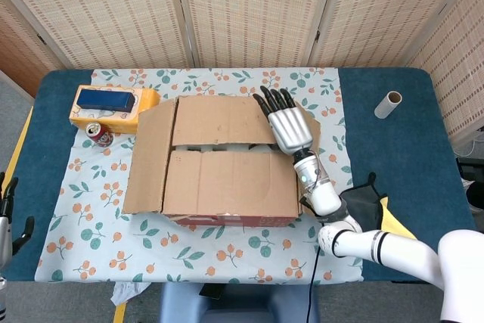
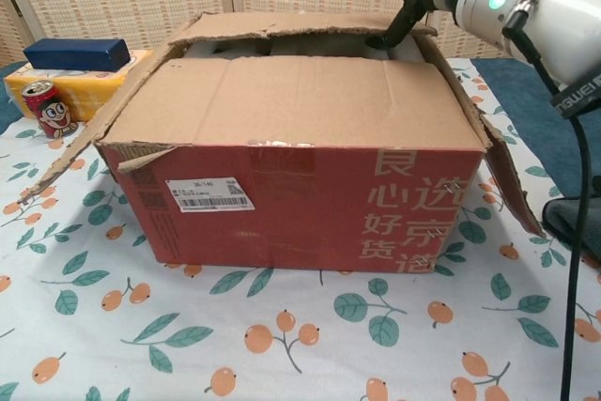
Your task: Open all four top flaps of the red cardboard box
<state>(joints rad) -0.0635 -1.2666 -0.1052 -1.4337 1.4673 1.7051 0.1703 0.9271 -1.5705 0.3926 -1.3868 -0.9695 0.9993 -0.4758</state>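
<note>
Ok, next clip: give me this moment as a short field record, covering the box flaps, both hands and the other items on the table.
box: red cardboard box on the patterned cloth
side flaps: left flap and right flap folded out
far flap: far flap partly raised, with a gap behind the near flap
near flap: near flap lying flat
right hand: right hand lifts the far flap's right end, thumb beneath it
left hand: left hand at the table's edge, holds nothing
other items: yellow pack, can, cardboard tube
</note>
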